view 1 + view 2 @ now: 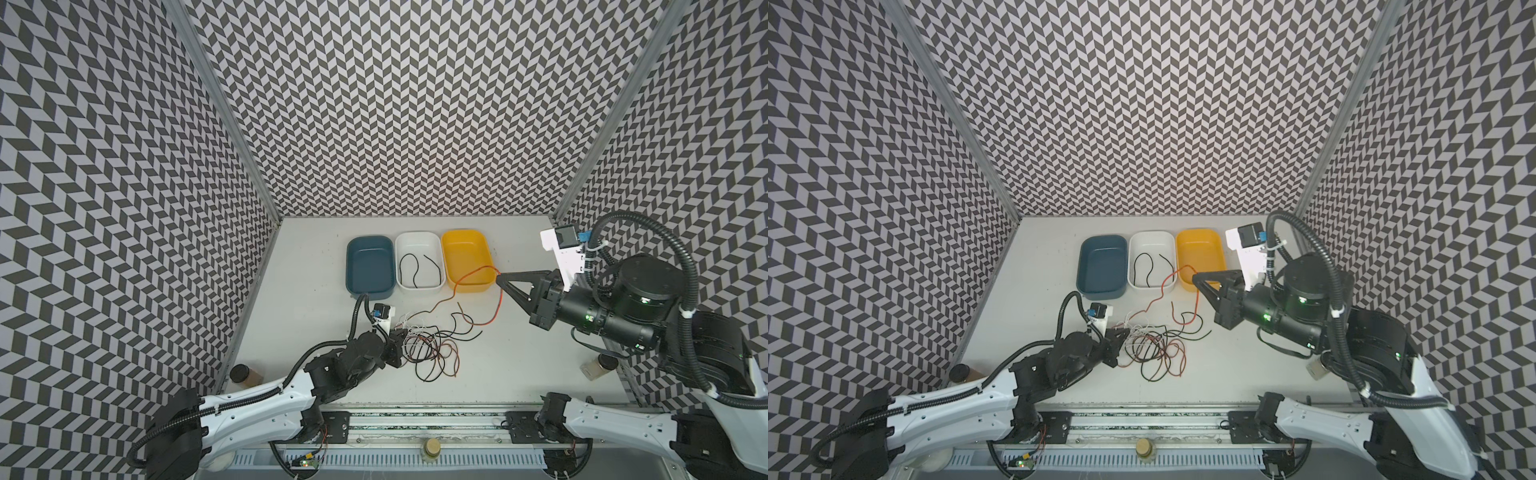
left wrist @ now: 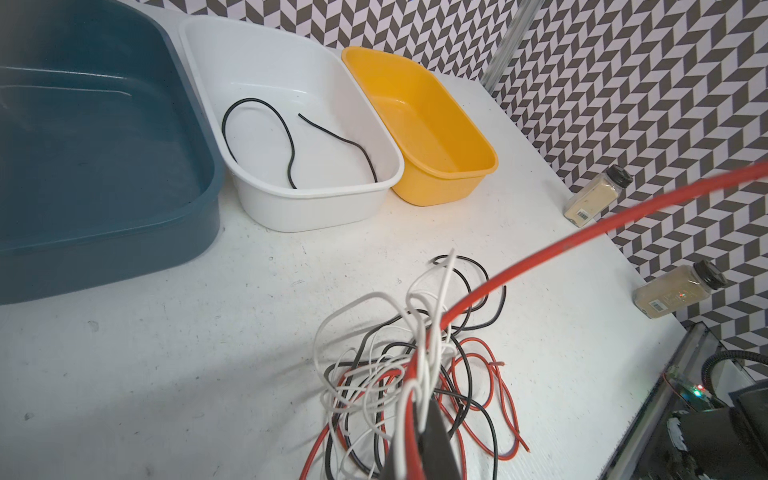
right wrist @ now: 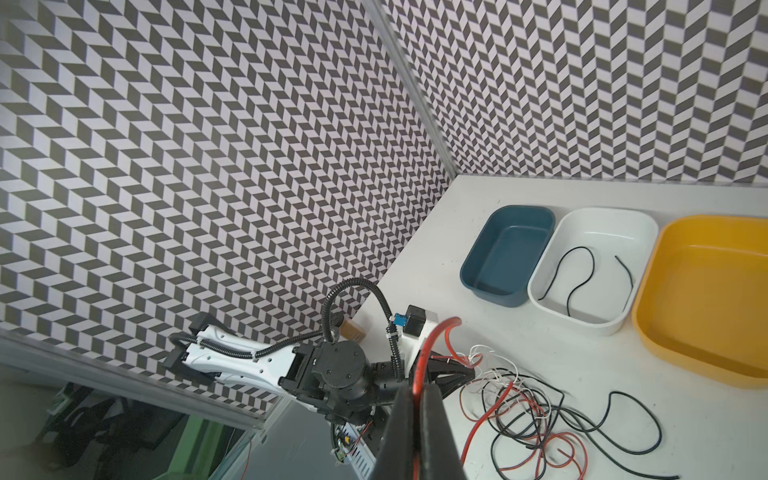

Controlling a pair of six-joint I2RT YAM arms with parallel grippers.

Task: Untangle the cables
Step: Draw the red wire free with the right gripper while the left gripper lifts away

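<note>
The cables lie as a tangle (image 1: 432,349) (image 1: 1154,349) of black, white and red-orange wires on the white table, in front of the trays. My left gripper (image 1: 402,333) (image 2: 419,409) is low at the tangle's left edge, shut on white strands and a red strand. My right gripper (image 1: 500,277) (image 3: 417,388) is raised by the yellow tray's near corner, shut on a red-orange cable (image 1: 467,277) (image 2: 582,237). That cable stretches back down to the tangle, and its free end hangs below the jaws. A black cable (image 2: 251,99) lies inside the white tray (image 1: 417,241).
A blue tray (image 1: 370,266), the white tray and a yellow tray (image 1: 465,257) stand side by side at the back. Spice jars stand at the table's left edge (image 1: 245,374), right edge (image 1: 598,368) and front rail (image 1: 432,449). Patterned walls close in three sides.
</note>
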